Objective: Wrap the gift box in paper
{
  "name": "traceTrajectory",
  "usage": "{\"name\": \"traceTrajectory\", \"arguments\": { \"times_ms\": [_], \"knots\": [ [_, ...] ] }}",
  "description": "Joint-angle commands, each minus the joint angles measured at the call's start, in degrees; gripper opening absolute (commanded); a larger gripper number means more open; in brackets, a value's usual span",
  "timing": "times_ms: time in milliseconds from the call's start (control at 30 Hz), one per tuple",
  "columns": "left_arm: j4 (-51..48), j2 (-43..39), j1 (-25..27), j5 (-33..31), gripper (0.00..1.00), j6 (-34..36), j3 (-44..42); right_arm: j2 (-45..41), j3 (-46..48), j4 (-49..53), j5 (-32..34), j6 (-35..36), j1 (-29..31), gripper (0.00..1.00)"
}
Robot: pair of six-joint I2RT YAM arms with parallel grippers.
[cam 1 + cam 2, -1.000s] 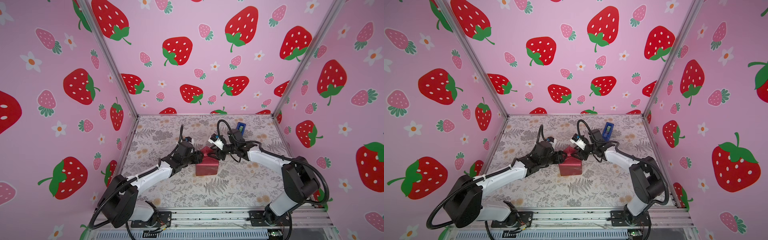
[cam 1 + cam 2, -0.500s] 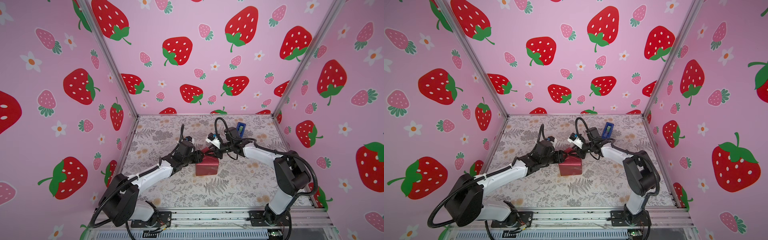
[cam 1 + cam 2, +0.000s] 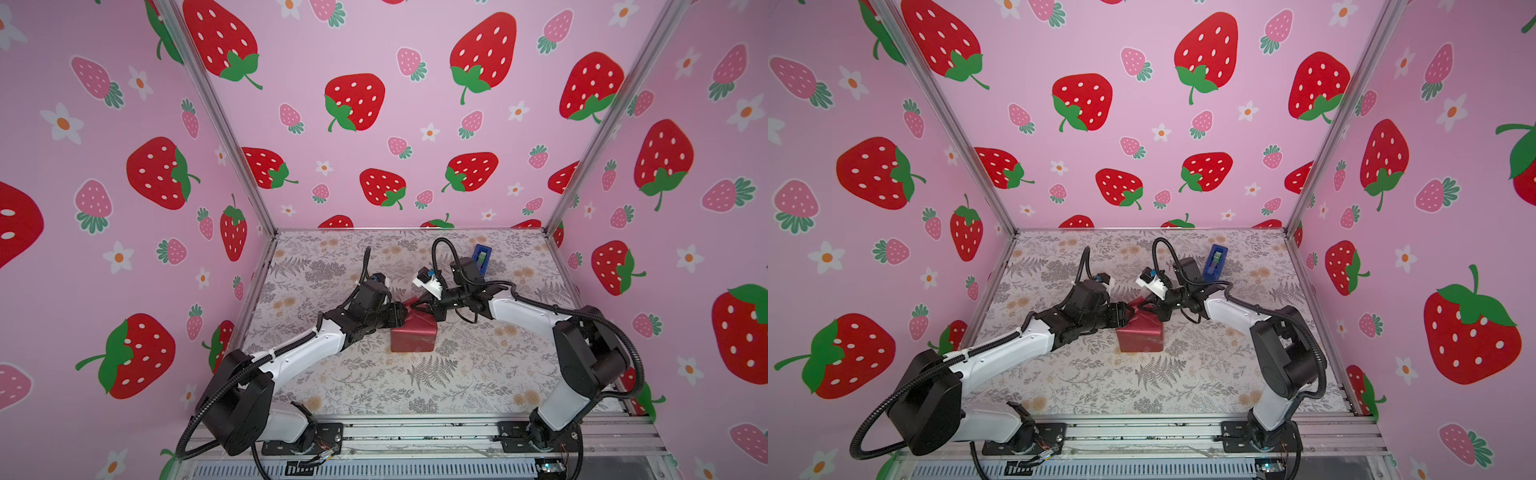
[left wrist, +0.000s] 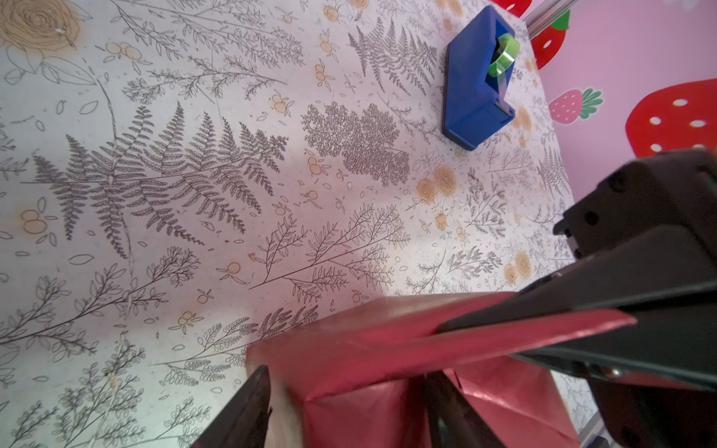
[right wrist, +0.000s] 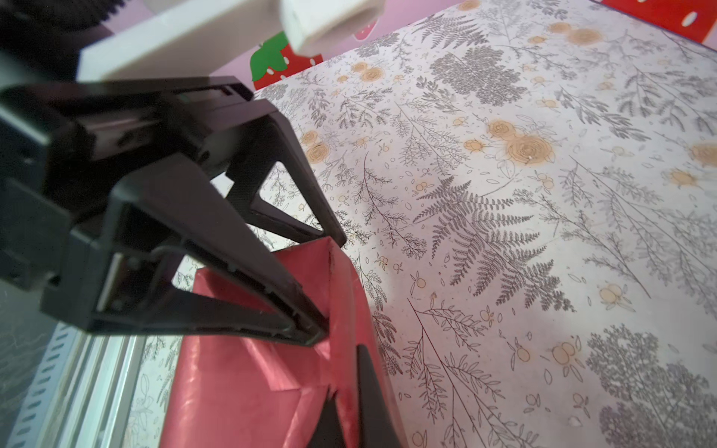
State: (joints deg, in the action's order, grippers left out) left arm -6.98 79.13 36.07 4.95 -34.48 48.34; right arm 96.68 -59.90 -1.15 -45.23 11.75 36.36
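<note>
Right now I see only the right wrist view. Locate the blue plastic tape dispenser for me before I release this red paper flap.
Observer: The blue plastic tape dispenser stands on its base near the back edge of the floral-print table, just behind your arm's wrist.
Operator: Check that it is loaded.
Observer: In the left wrist view a green roll sits in it, with a strip running down to its front end.
Operator: Now report my grip from the far side.
Observer: The same view shows the right claw shut on the shiny crimson wrapping paper. A pointed flap lies between its fingers, tip toward the claw's base.
</note>
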Motion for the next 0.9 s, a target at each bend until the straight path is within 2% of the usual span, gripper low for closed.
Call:
{"name": "traceTrajectory", "arguments": {
  "times_ms": [0, 100, 333, 500, 700, 867],
  "knots": [
    [-11.65, -1.18, 0.22, -2.71, 0.64, 2.93, 2.85, -4.07, 2.67, -3.09, 4.82, -4.27, 0.03, 0.0],
    [-14.12, -2.77, 0.23, -4.04, 0.65, 3.71, 5.42, -6.87, 5.0, -5.12, 9.33, -8.24, 0.03, 0.0],
    [-15.89, -6.28, 0.23, -4.47, 0.65, 3.13, 6.19, -16.46, 13.98, -9.55, 26.2, -20.78, 0.43, 0.0],
    [-13.2, -6.05, 0.8, -0.28, 0.63, 0.4, 4.21, -21.21, 19.76, -10.76, 36.9, -28.8, 3.05, 0.0],
    [-7.13, -1.82, 2.55, 5.74, 0.6, -2.37, 3.09, -22.88, 21.92, -10.33, 46.49, -32.0, 7.58, 0.0],
    [-1.43, 2.41, 2.6, 9.5, 0.55, -4.94, 2.67, -22.92, 21.22, -9.77, 48.09, -32.01, 9.68, 0.0]
  ]
}}
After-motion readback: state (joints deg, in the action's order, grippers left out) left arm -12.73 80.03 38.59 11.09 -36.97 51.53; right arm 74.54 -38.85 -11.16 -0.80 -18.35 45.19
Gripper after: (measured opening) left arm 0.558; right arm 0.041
